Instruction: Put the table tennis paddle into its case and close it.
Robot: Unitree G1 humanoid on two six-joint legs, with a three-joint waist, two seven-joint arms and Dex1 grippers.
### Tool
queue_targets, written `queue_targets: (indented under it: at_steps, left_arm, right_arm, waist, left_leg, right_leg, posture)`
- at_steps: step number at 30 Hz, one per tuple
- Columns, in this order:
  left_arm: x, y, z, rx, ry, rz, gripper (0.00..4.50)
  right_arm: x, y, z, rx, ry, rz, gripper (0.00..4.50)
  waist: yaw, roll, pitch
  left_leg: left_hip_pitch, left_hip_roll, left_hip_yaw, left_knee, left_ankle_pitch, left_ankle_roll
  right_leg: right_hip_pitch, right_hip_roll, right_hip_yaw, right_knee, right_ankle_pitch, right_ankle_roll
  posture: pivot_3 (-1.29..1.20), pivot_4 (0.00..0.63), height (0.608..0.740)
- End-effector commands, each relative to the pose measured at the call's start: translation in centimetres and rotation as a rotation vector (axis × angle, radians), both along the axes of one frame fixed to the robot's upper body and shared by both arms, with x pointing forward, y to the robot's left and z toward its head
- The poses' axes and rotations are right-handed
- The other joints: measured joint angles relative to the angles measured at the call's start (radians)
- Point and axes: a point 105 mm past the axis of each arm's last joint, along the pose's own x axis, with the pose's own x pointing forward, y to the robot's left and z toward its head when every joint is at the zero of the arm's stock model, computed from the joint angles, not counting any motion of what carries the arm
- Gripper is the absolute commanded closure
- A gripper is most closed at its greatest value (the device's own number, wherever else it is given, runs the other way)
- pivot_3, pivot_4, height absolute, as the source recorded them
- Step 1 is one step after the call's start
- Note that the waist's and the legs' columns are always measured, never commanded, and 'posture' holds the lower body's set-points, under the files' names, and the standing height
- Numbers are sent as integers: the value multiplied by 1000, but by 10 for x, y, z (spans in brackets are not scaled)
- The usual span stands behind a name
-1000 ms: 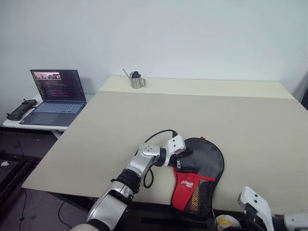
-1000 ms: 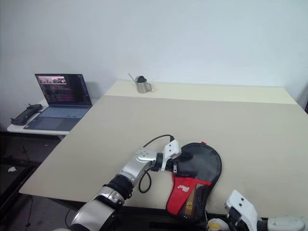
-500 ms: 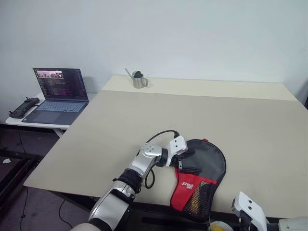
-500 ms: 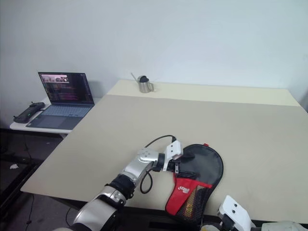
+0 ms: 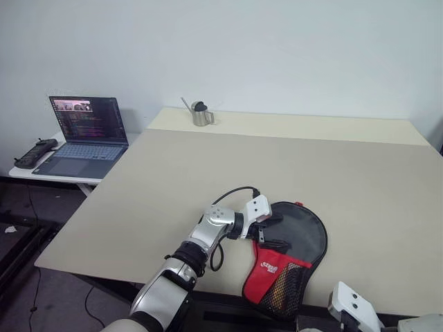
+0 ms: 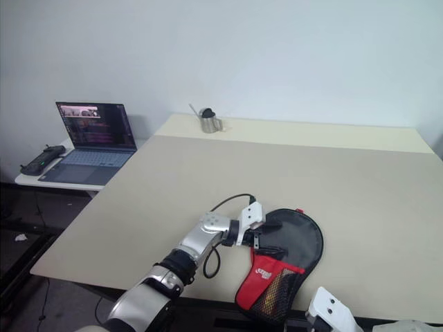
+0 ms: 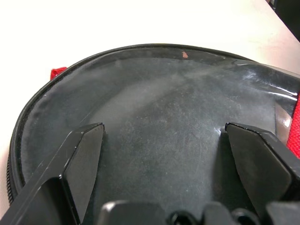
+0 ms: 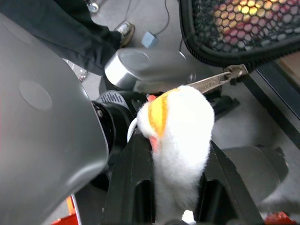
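The case (image 5: pixel 299 235), black with a red and mesh end, lies flat near the table's front edge, its mesh end hanging over that edge. My left gripper (image 5: pixel 271 232) rests open on the case's round black part (image 7: pixel 154 93), one finger (image 7: pixel 82 157) on each side. Below the table edge my right gripper (image 8: pixel 178 187) is shut on the white-yellow ball charm (image 8: pixel 180 126). The charm hangs from the metal zipper pull (image 8: pixel 220 78) under the mesh panel (image 8: pixel 234 28). The table tennis paddle is hidden from view.
A small metal pitcher (image 5: pixel 199 114) stands at the table's far left. An open laptop (image 5: pixel 86 131) and a black controller (image 5: pixel 34 153) sit on a low side table to the left. The wide beige tabletop (image 5: pixel 277 166) stretches behind the case.
My right arm has drawn lower and to the left under the table edge, still gripping the charm. The left gripper has stayed on the case.
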Motion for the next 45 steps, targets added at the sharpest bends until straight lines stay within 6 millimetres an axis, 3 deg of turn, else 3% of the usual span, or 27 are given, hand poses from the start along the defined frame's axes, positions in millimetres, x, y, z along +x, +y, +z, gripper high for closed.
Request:
queue_targets:
  at_steps: [1,10,20,28,35,40,45]
  left_arm:
    - [-8,9,-39,146,55,25,0]
    - [-9,8,-38,144,53,21,0]
    - [-10,11,-39,136,56,25,0]
    - [-10,16,-34,111,53,45,0]
    - [-8,35,-6,-15,37,104,0]
    - [-6,52,20,-89,-5,162,0]
    - [-6,85,51,-127,-53,235,0]
  right_arm:
    - [-30,25,9,121,117,66,3261]
    - [-21,18,9,75,78,53,614]
    - [15,5,24,54,-67,28,614]
    - [63,-29,42,64,-243,-40,614]
    - [100,-35,41,60,-447,-89,614]
    - [143,-41,45,71,-594,-167,614]
    - [173,-45,47,81,-640,-201,614]
  waist:
    - [1,0,0]
    - [-2,0,0]
    - [-3,0,0]
    - [-6,-1,1]
    - [-41,3,2]
    - [-60,1,10]
    - [-68,5,25]
  left_leg:
    - [0,0,0,0,0,0]
    - [1,0,-1,1,-1,2]
    - [2,0,-1,2,-2,3]
    - [2,0,0,2,-2,3]
    - [0,0,1,0,0,0]
    - [0,0,2,0,1,-1]
    - [-2,1,1,0,2,-3]
  right_leg:
    - [0,0,0,0,0,0]
    - [1,0,0,2,0,0]
    - [1,1,1,5,0,0]
    - [0,1,1,6,0,0]
    - [0,1,5,8,0,-1]
    - [-1,2,6,8,0,-1]
    - [-5,2,6,9,0,-2]
  posture:
    - [0,150,740]
    - [0,150,740]
    - [0,150,740]
    - [0,150,740]
    - [0,150,740]
    - [0,150,740]
    - [0,150,740]
